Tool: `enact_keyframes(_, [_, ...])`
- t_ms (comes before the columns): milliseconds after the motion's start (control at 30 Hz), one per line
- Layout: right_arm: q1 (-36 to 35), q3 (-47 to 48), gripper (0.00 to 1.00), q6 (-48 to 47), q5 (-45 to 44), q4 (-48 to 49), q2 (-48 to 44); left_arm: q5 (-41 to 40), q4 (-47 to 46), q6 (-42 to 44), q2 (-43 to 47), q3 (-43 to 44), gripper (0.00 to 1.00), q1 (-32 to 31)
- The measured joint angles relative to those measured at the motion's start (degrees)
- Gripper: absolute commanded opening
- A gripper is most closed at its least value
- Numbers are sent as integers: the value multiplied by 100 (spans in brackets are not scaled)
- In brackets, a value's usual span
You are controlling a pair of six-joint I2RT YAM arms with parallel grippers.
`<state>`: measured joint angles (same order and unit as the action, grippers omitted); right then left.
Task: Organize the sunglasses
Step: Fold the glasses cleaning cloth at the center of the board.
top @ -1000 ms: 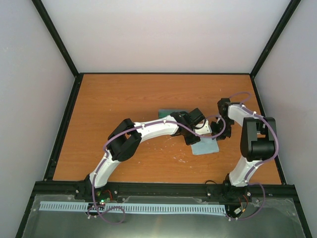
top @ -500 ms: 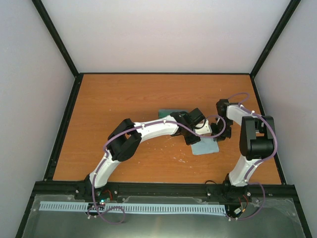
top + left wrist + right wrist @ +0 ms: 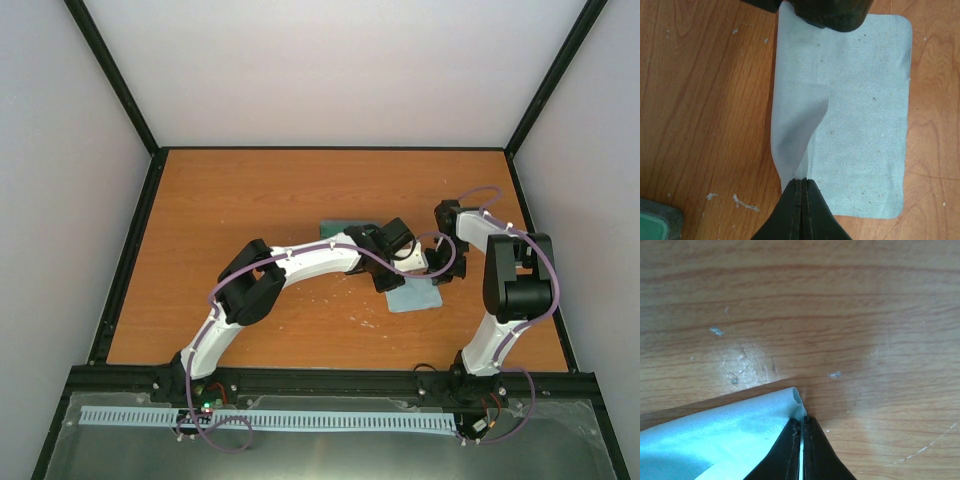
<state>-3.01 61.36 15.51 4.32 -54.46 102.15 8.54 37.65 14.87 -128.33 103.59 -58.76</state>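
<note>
Spanning the view: wooden table (image 3: 250, 200). Left gripper (image 3: 802, 184): jaws closed, pinching the pale blue cloth (image 3: 860, 100) at one short edge, near a corner. Right gripper (image 3: 801, 424): jaws closed, nipping a corner at the cloth's far end. Cloth lies right of the table's centre. Green case (image 3: 335, 228): just beyond, near centre. Sunglasses: hidden in every view; bearing from the jaws, long axis and nearer arm cannot be told.

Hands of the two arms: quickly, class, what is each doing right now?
Left hand: closed, pinching an edge of the pale blue fabric cloth.
Right hand: closed, pinching a corner of that cloth.
</note>
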Motion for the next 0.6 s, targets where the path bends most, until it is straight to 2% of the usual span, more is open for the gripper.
enact_keyframes(600, [-26,201,5,0,-79,-142,-17,-2,0,0,0,0,1,0])
